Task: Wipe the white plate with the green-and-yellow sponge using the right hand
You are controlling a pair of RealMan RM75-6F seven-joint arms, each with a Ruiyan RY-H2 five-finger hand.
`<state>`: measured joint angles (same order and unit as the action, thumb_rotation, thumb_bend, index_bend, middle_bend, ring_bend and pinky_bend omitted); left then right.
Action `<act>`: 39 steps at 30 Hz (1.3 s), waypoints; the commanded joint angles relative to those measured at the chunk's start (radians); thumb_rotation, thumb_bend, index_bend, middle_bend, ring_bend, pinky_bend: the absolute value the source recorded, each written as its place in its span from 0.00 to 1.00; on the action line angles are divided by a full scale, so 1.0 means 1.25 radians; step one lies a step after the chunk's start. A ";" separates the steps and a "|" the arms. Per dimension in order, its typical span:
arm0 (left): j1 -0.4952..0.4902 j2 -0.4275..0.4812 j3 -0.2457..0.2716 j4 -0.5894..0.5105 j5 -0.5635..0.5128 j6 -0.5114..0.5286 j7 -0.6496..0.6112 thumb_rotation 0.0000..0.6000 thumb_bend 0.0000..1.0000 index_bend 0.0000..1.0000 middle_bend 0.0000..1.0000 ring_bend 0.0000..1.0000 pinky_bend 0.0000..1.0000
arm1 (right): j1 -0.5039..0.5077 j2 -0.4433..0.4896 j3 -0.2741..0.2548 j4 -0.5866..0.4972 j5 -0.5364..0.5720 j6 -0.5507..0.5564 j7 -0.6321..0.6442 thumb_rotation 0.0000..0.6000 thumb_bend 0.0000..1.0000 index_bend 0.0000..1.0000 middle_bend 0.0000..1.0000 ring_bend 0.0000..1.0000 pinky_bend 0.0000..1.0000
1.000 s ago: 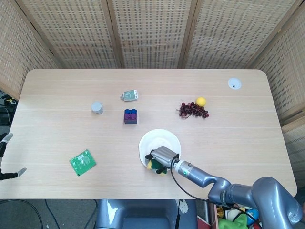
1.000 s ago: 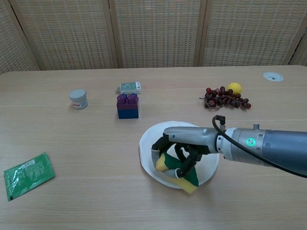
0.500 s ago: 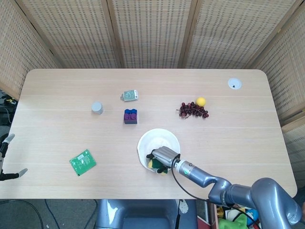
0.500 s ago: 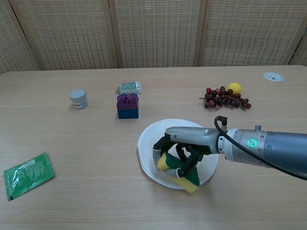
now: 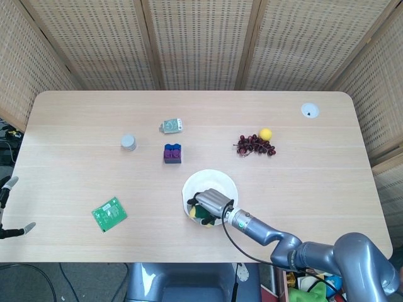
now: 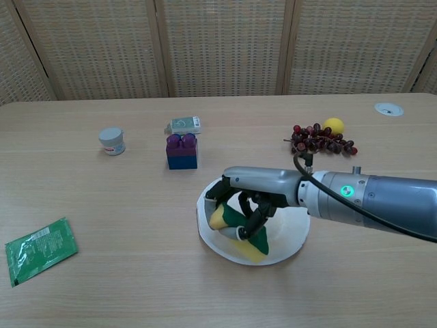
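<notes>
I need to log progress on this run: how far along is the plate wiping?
Picked up: the right hand grips the green-and-yellow sponge. In hand: the sponge is pressed on the white plate, over its left part. Left: the bare right side, then releasing the sponge.

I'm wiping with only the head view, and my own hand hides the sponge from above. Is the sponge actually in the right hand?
Observer: Yes. The chest view shows the right hand holding the green-and-yellow sponge, with its fingers curled over the upper part.
Operator: Does the sponge reach the plate?
Observer: It looks that way. The sponge slants down, and its yellow lower end lies on the white plate near the front rim.
Operator: Where on the plate is it?
Observer: On the left half as the chest view shows it. The right side, under the wrist, is bare white.
</notes>
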<state>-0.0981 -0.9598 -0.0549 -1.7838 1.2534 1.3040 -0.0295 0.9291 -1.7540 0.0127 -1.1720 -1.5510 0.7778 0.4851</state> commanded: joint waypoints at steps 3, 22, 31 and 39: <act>-0.003 -0.001 -0.001 0.002 -0.007 -0.005 0.002 1.00 0.00 0.00 0.00 0.00 0.00 | 0.002 -0.020 -0.014 0.017 -0.004 -0.016 -0.001 1.00 0.44 0.50 0.53 0.33 0.62; -0.004 -0.003 -0.001 0.002 -0.009 -0.008 0.003 1.00 0.00 0.00 0.00 0.00 0.00 | 0.001 -0.031 -0.014 0.045 -0.019 0.001 0.025 1.00 0.44 0.50 0.53 0.33 0.62; 0.002 0.007 0.000 0.000 0.004 0.000 -0.020 1.00 0.00 0.00 0.00 0.00 0.00 | 0.022 -0.009 0.044 -0.012 0.024 -0.012 -0.029 1.00 0.44 0.50 0.53 0.33 0.62; 0.001 0.010 0.001 0.004 0.005 -0.006 -0.032 1.00 0.00 0.00 0.00 0.00 0.00 | 0.028 -0.038 0.037 0.019 0.052 -0.059 -0.070 1.00 0.44 0.50 0.53 0.33 0.62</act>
<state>-0.0965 -0.9469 -0.0542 -1.7787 1.2595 1.2972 -0.0695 0.9631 -1.7953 0.0617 -1.1553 -1.4905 0.7096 0.4019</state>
